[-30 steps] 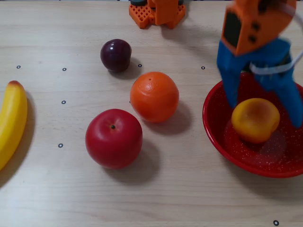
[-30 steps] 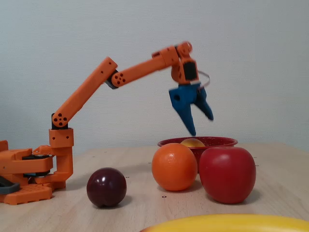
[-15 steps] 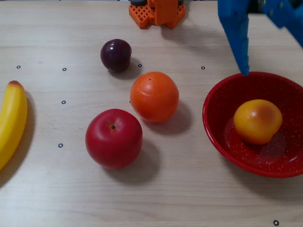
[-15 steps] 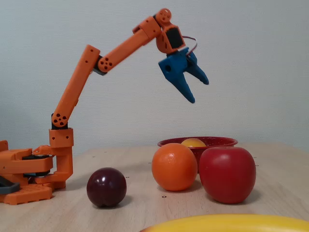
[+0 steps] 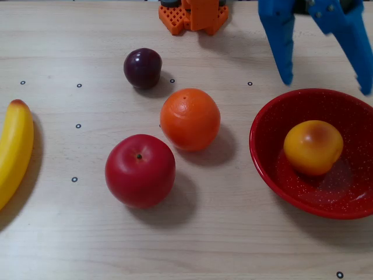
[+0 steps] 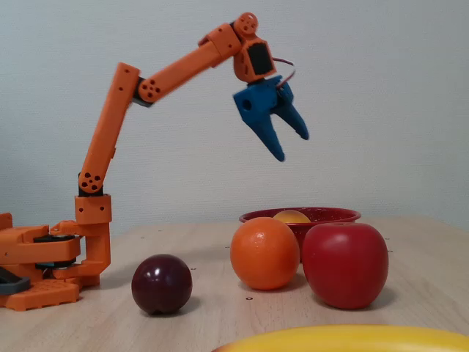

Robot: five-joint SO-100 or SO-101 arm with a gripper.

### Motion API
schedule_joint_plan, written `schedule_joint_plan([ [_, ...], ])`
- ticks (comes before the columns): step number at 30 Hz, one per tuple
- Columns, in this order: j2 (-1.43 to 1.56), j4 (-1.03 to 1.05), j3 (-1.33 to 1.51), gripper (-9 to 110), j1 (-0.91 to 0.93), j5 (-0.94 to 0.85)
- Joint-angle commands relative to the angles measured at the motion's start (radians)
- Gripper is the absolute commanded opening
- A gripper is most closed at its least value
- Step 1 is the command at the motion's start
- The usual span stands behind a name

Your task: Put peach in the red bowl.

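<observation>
One peach (image 5: 313, 147) is seen lying inside the red bowl (image 5: 265, 163), at the right of a fixed view from above; only its top is seen over the rim in a fixed view from the side (image 6: 292, 216). Blue gripper (image 5: 323, 81) is held high above the bowl, fingers spread, nothing grasped. Orange (image 5: 190, 119), red apple (image 5: 140, 170), dark plum (image 5: 142, 68) and banana (image 5: 14, 149) are laid out on the wooden table (image 5: 233, 245). No readable writing or labels are made out.
</observation>
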Motion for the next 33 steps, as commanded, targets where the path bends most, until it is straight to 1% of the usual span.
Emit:
schedule_joint_plan([
  [1, 0.235, -0.014, 0.049, 31, 0.057, 0.023],
  [4, 0.348, -0.038, 0.183, 22, 0.084, 0.023],
  [7, 0.456, -0.049, 0.305, 10, 0.12, 0.023],
  [9, 0.515, -0.052, 0.371, 0, 0.146, 0.023],
  [17, 0.692, -0.057, 0.552, 0, 0.252, 0.046],
  [23, 0.845, -0.15, 0.698, 0, 0.308, 0.097],
  [27, 1.0, -0.207, 0.842, 0, 0.331, 0.129],
  [30, 1.137, -0.198, 0.969, 0, 0.341, 0.132],
  [33, 1.247, -0.129, 1.065, 0, 0.342, 0.138],
])
